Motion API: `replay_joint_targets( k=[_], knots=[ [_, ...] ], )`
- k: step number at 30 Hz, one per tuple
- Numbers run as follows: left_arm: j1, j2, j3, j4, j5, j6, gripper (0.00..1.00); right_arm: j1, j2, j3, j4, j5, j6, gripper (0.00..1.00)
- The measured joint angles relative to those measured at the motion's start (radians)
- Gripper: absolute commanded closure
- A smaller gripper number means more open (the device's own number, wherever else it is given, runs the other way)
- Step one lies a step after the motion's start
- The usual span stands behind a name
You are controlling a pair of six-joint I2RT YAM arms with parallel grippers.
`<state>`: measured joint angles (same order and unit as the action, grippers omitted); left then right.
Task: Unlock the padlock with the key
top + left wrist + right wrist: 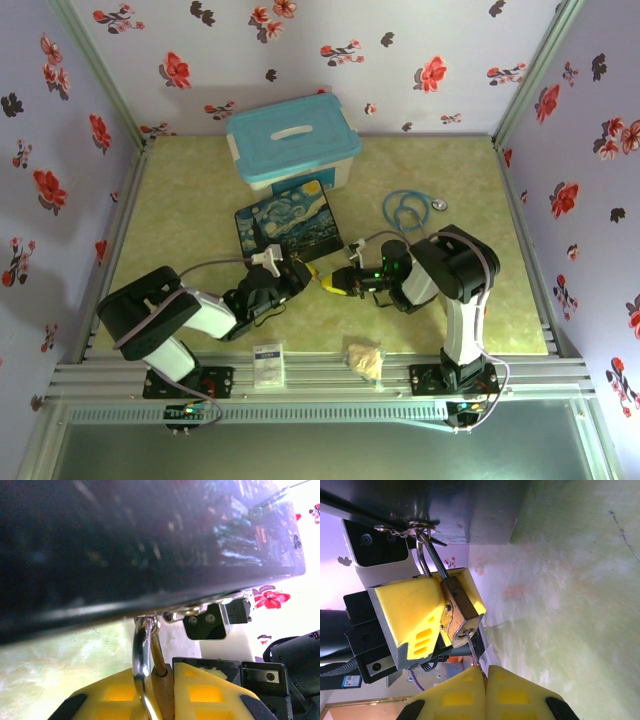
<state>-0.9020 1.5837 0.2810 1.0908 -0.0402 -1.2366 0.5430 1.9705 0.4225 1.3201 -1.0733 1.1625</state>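
1. Left gripper (442,600). Yellow-padded jaws set on either side of the padlock (457,607), clamped on its brass body, left of centre in the right wrist view. In the left wrist view the same pads sit at the bottom edge with only a narrow gap, and the brass body is wedged in that gap.

2. Right gripper (485,672). The yellow fingers meet at the bottom centre of the right wrist view, pressed together on the key (473,652). No gap shows between them.

3. Key. A thin dark sliver rising from between the right fingertips to the lower face of the padlock and meeting it at the keyhole. How deep it sits cannot be told.

4. Padlock. It is tilted, with its keyhole end pointing down toward the right gripper. The silvery shackle (427,555) runs up to the upper left and is hooked through the metal clasp (415,527) on the edge of the dark painted box (288,228). Whether the shackle is released cannot be told.

5. Overhead view. The two grippers meet tip to tip just below the painted box, at the centre of the green table (200,220).

6. Other items. A blue-lidded bin (293,145) sits above the box and a blue stethoscope (405,208) to its right. A small card (268,365) and a crumpled wrapper (365,358) lie along the bottom edge.
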Motion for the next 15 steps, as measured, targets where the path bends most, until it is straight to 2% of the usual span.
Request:
replay_joint_targets(
  k=[7, 15],
  knots=[
    [0.004, -0.016, 0.009, 0.011, 0.008, -0.024, 1.00, -0.009, -0.055, 0.007, -0.016, 0.010, 0.035, 1.00],
    [0.018, -0.041, 0.014, 0.006, -0.002, -0.030, 1.00, -0.015, -0.046, 0.049, -0.015, -0.013, 0.087, 1.00]
  ],
)
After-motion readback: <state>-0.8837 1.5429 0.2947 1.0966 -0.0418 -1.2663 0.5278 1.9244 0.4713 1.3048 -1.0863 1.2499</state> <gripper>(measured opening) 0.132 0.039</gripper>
